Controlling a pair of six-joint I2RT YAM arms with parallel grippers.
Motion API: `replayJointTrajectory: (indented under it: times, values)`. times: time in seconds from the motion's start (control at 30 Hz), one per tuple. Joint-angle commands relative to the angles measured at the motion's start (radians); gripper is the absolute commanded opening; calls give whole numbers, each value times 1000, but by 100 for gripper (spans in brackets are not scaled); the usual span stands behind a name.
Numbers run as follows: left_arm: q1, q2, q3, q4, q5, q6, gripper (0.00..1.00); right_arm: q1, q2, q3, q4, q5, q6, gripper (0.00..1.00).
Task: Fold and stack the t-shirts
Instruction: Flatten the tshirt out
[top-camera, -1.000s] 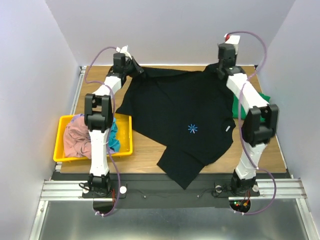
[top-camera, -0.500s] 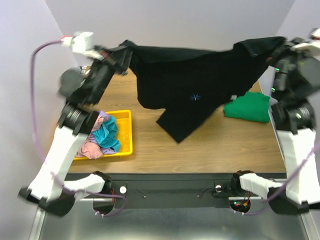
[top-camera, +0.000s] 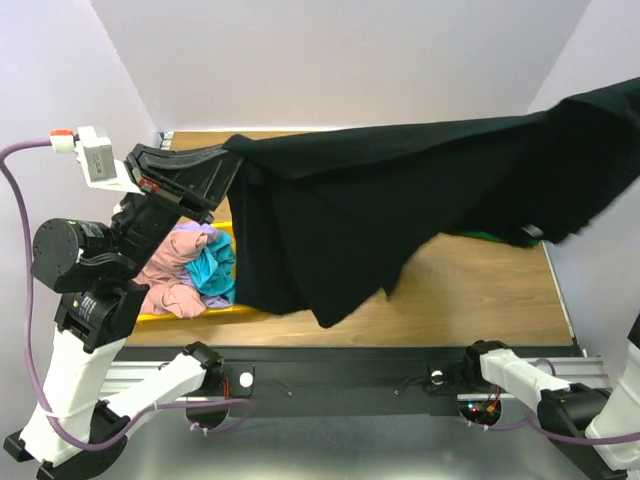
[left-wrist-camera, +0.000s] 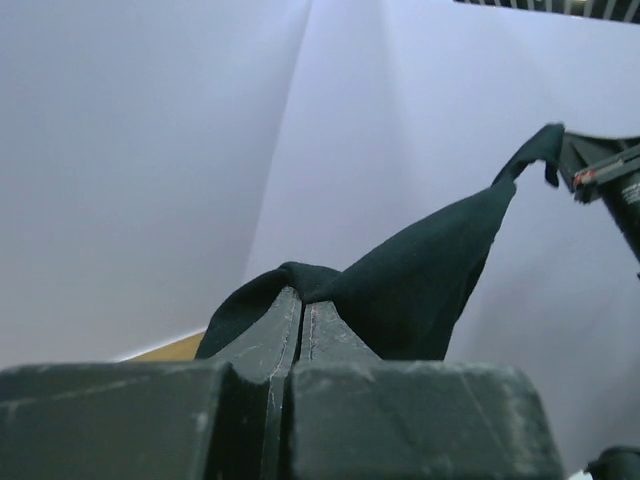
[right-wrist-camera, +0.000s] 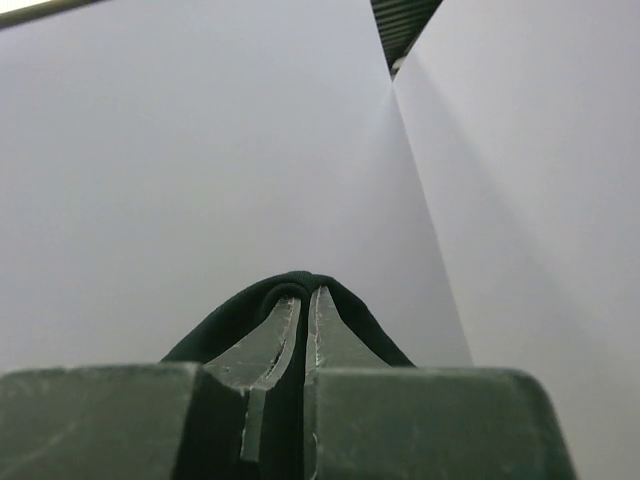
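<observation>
The black shirt hangs spread in the air above the table. The left gripper is clamped tight on its left corner, the right gripper on its right corner.

Black t-shirt is no longer lying flat on the table; it is now hanging in the air, stretched between left hand and right hand. Both arms are rising and spreading wider. The cloth is now blocking the top view of most of the green t-shirt and the yellow bin's right edge.
</observation>
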Motion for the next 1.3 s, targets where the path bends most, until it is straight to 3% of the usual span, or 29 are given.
replayJointTrajectory:
  times: [0.0, 0.17, 0.4, 0.57, 0.6, 0.8, 0.9, 1.03, 1.27]
  values:
    - [-2, -21, -19, 31, 26, -5, 0, -7, 95, 80, 4, 47, -67, 0]
    - [-2, 52, -82, 47, -47, -27, 0, -7, 243, 117, 6, 111, -116, 1]
    - [4, 279, -217, 97, -357, -70, 0, -10, 584, 85, 94, 243, -219, 0]
    - [101, 595, -237, 185, -295, -131, 0, -39, 750, -59, 168, 224, -181, 0]
    - [119, 711, -228, 212, -222, -140, 0, -44, 800, -80, 195, 217, -160, 0]
    - [254, 1187, 39, 216, -36, -176, 0, -61, 1059, -102, 243, 199, -123, 1]
    - [296, 1316, 171, 205, 26, -180, 0, -59, 1213, -32, 243, 222, -124, 0]
    - [313, 1390, 309, 185, -40, -131, 0, -59, 1333, 17, 245, 214, -115, 1]
    - [334, 1511, 484, 127, -46, -102, 0, -59, 1339, 12, 248, 216, -93, 0]
